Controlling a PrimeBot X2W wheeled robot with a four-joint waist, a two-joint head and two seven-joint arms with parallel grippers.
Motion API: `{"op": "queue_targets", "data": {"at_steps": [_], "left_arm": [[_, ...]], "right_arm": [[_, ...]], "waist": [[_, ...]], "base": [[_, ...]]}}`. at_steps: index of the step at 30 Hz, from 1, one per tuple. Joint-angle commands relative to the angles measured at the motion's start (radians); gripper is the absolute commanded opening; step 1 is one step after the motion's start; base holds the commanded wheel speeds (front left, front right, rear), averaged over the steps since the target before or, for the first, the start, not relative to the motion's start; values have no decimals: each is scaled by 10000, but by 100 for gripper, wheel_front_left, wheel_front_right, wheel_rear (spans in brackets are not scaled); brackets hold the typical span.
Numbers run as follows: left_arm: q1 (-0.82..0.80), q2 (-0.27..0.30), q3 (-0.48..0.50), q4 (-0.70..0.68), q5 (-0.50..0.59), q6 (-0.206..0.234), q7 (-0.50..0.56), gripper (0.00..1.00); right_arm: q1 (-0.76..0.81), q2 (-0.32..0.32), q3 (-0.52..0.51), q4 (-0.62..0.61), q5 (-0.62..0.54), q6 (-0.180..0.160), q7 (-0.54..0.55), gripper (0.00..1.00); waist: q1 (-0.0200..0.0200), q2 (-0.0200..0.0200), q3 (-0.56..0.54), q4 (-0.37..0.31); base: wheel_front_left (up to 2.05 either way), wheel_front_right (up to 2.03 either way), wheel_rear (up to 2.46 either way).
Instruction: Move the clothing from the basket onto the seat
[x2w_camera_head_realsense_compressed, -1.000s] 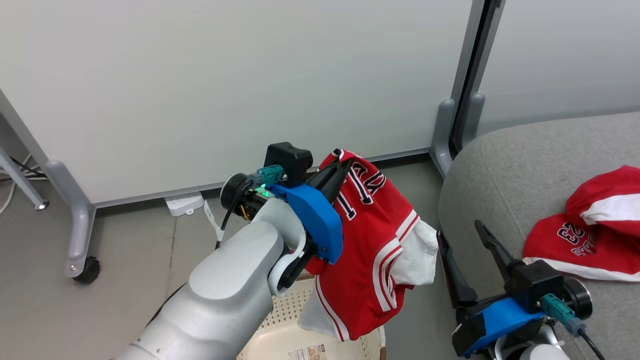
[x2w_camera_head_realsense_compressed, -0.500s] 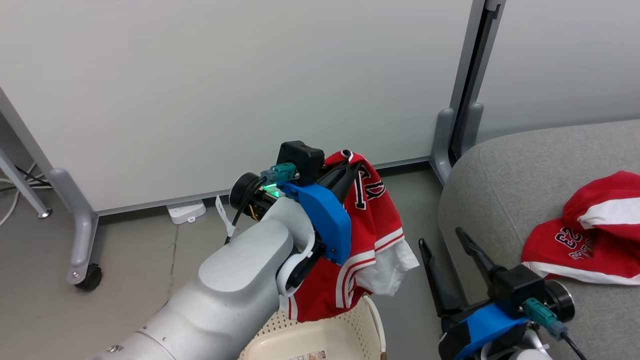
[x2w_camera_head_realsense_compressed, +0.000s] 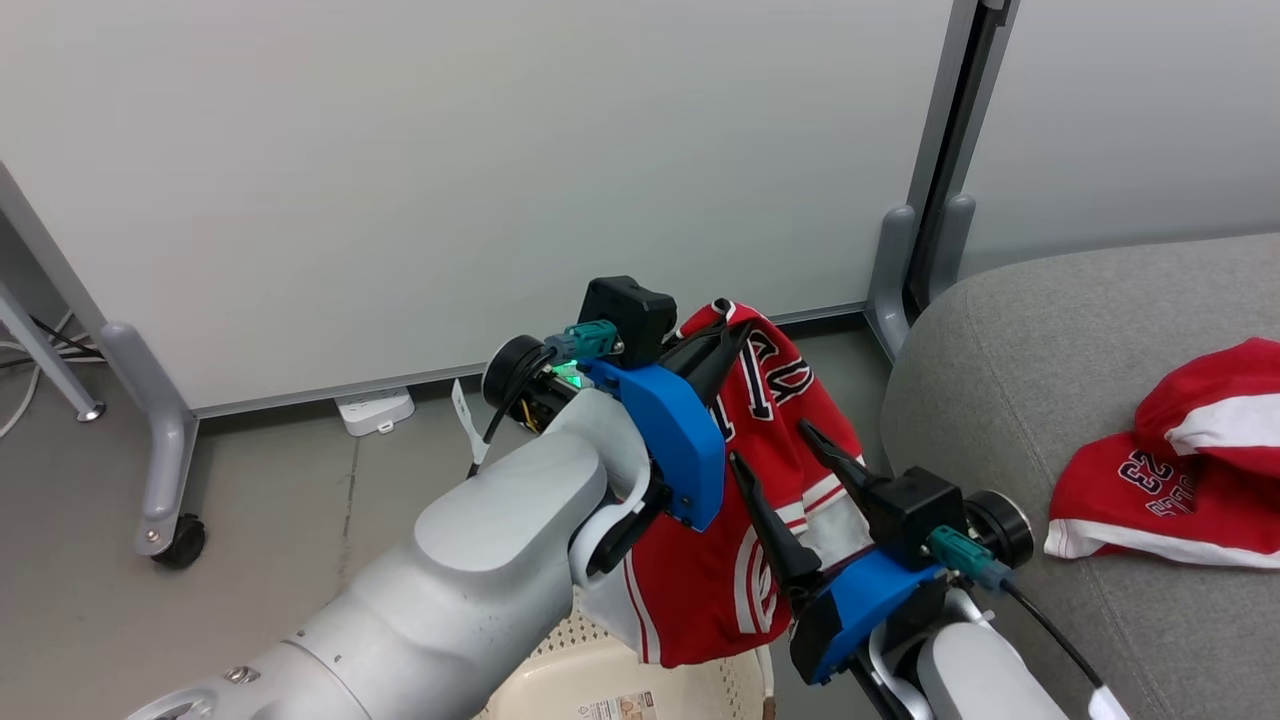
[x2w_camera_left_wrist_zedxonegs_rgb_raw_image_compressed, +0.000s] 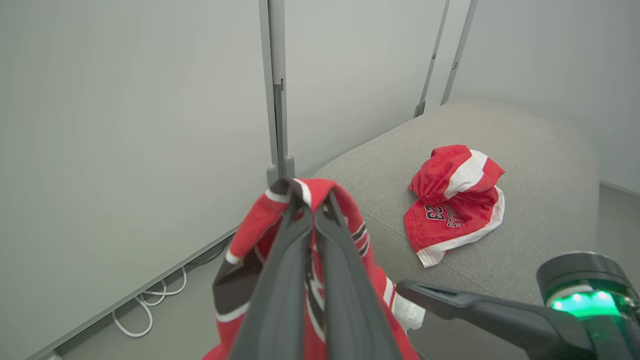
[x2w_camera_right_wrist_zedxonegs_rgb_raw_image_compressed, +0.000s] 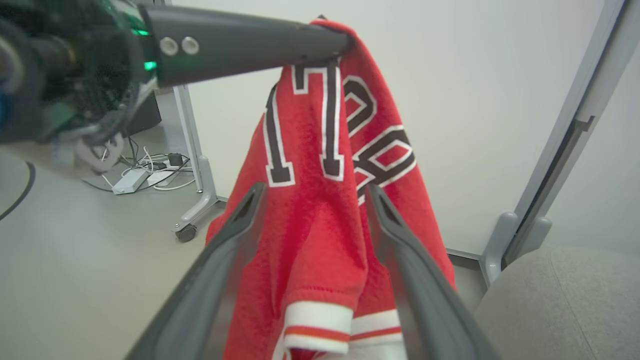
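My left gripper (x2w_camera_head_realsense_compressed: 728, 345) is shut on the top fold of a red jersey (x2w_camera_head_realsense_compressed: 775, 440) with black-and-white lettering, which hangs above the cream basket (x2w_camera_head_realsense_compressed: 620, 690). In the left wrist view the two fingers (x2w_camera_left_wrist_zedxonegs_rgb_raw_image_compressed: 300, 250) pinch the jersey (x2w_camera_left_wrist_zedxonegs_rgb_raw_image_compressed: 260, 225). My right gripper (x2w_camera_head_realsense_compressed: 772, 452) is open, its fingers in front of the hanging jersey (x2w_camera_right_wrist_zedxonegs_rgb_raw_image_compressed: 320, 220); contact with the cloth is unclear. Red shorts marked "23" (x2w_camera_head_realsense_compressed: 1180, 470) lie on the grey seat (x2w_camera_head_realsense_compressed: 1010, 350), also seen as shorts (x2w_camera_left_wrist_zedxonegs_rgb_raw_image_compressed: 452, 200) on the seat (x2w_camera_left_wrist_zedxonegs_rgb_raw_image_compressed: 540, 150).
White partition panels (x2w_camera_head_realsense_compressed: 450, 150) on grey wheeled legs (x2w_camera_head_realsense_compressed: 165, 470) stand behind. A white power strip (x2w_camera_head_realsense_compressed: 375, 408) and cables lie on the grey floor (x2w_camera_head_realsense_compressed: 250, 520). The seat's rounded edge is close to my right arm.
My right gripper has swung left from beside the seat to just in front of the hanging jersey. The left gripper has carried the jersey slightly right and up.
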Motion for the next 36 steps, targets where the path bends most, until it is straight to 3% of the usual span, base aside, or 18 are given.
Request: {"op": "queue_targets", "data": {"at_steps": [1, 8, 14, 15, 16, 23, 36], "left_arm": [[-162, 22, -102, -30, -137, 53, -97, 0], [-320, 19, -461, -169, -446, 98, -207, 0], [-425, 19, -657, -249, -665, 123, -291, 0], [-439, 20, -684, -266, -677, 124, -290, 0], [-456, 20, -703, -286, -718, 119, -292, 0], [-494, 20, -828, -182, -822, 82, -346, 0], [-535, 20, -893, -46, -1038, -10, -445, 0]], "right_arm": [[-392, -17, 124, 469, 27, -3, -36, 100], [-1958, -14, 727, 2585, 564, -3, -93, 100], [-2997, -16, 1844, 4128, 1585, -3, -104, 100], [-3159, -17, 1978, 4330, 1759, -3, -164, 40], [-3289, -19, 2089, 4527, 1853, -3, -222, 0], [-3685, -16, 2407, 5445, 2259, -3, -680, 0], [-3930, -16, 2755, 6073, 2520, -3, -1092, 0]], "waist": [[-1, -1, 12, 12], [-1, -1, 27, 47], [-1, -1, 25, 41], [-1, -1, 27, 45], [-1, -1, 30, 54], [-1, -1, -21, 80], [-1, -1, -90, -70]], "base": [[0, 0, 0], [0, 0, 0], [0, 0, 0], [0, 0, 0], [0, 0, 0], [0, 0, 0], [0, 0, 0]]}}
